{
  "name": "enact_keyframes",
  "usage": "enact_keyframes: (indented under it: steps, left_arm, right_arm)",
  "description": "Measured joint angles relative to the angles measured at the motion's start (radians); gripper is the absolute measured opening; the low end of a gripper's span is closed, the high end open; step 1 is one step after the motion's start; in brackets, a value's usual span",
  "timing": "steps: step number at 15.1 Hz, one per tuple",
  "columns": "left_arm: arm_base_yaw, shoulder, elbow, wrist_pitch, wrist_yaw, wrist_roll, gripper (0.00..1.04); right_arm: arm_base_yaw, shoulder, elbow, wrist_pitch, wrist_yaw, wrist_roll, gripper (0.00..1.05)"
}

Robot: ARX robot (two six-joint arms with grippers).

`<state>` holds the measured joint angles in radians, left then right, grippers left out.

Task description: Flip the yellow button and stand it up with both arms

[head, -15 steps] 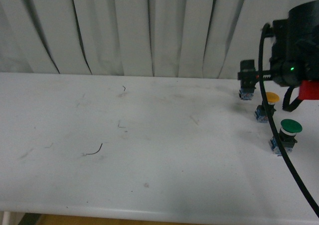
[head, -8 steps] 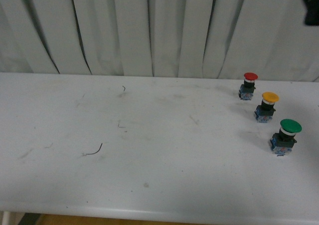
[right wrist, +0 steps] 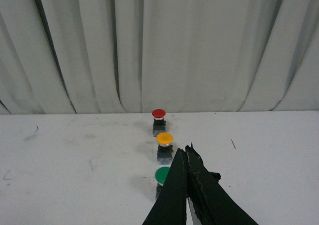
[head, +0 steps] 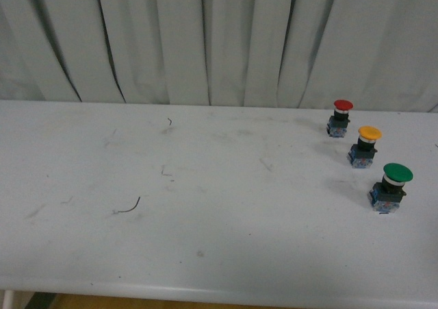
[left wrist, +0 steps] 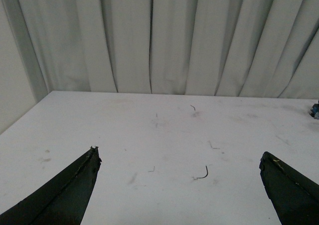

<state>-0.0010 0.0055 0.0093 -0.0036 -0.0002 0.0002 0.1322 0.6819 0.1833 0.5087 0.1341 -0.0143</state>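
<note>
withdrawing is complete: the right arm's black gripper [right wrist: 188,152], which blocked the right side of the front view a second ago, is now gone from that view. in the right wrist view its two black fingers are pressed together with nothing between them, raised in front of the row of buttons. the left arm's black gripper [left wrist: 179,160] shows in its own wrist view with fingers spread wide apart, empty, over bare table.

the small yellow-orange mushroom-capped push button with black neck and blue blocky base [head: 365,146] stands upright on its base, cap up, on the right part of the white tabletop [head: 205,186]. it sits in the same spot as half a second ago. judgement: flip and stand look done, with both arms clear of the part.

neighbours, front view: a red-capped push button [head: 339,117] just behind the yellow one and a larger green-capped push button [head: 390,187] just in front, all three upright in a diagonal row, apart from each other. a thin dark curl of wire [head: 130,207] lies well apart to the left, and pale pleated curtain [head: 205,42] hangs behind. nothing stands between the grippers and the yellow button, though the tight neighbours would crowd any regrasp.
</note>
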Motion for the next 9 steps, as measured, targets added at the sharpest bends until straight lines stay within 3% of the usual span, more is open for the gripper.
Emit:
enact_keyframes:
  steps: [1, 3, 4, 9]
  left_arm:
    - [0.0, 0.0, 0.0, 0.0, 0.0, 0.0, 0.98]
    - [0.0, 0.0, 0.0, 0.0, 0.0, 0.0, 0.98]
    - [0.0, 0.0, 0.0, 0.0, 0.0, 0.0, 0.98]
    - [0.0, 0.0, 0.0, 0.0, 0.0, 0.0, 0.98]
  right_arm:
    - [-0.019, -0.031, -0.022, -0.011, -0.008, 0.005, 0.02]
    - [-0.055, -0.091, -0.071, -0.047, -0.071, 0.005, 0.02]
    - [-0.129, -0.133, -0.083, -0.06, -0.122, 0.005, 0.02]
    - [-0.132, -0.274, -0.135, -0.148, -0.134, 0.007, 0.02]
